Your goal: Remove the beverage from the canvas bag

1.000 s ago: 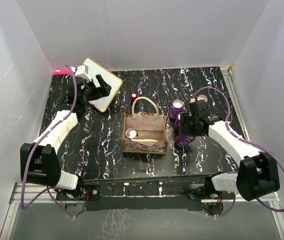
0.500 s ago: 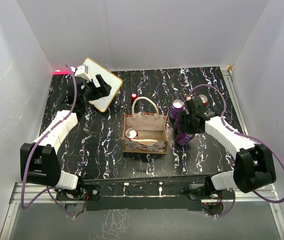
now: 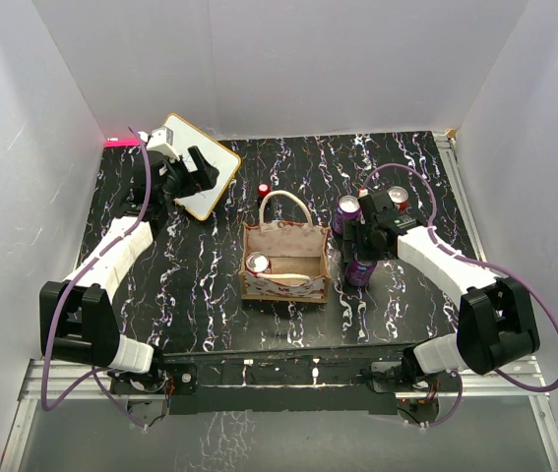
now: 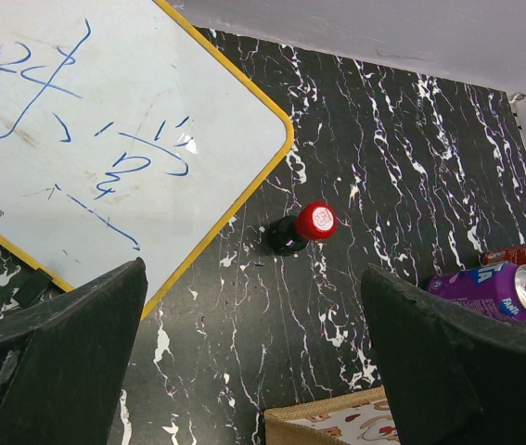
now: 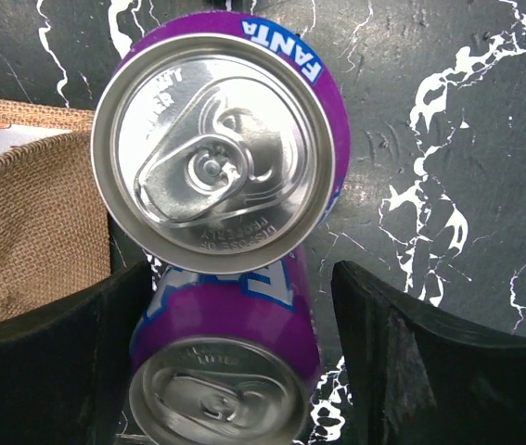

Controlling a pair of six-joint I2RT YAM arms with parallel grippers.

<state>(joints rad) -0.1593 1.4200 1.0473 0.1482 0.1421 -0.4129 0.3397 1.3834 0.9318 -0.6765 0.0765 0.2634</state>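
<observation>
The right end effector (image 5: 242, 306) straddles an upright purple can (image 5: 225, 371) on the surface (image 5: 429, 139), just right of the bag (image 3: 283, 287). Its jaws sit close on either side, though we cannot tell whether they grip. A second purple can (image 3: 347, 210) and a red can (image 3: 398, 196) stand outside too. One can (image 3: 258, 263) sits inside the bag, so we judge the job unfinished. The left end effector (image 4: 253, 278) hangs wide open and empty over the whiteboard (image 4: 105, 139).

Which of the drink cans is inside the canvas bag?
The silver-topped can with a reddish rim, upright at the left end of the brown canvas bag. The purple cans and the red can are outside.
</observation>
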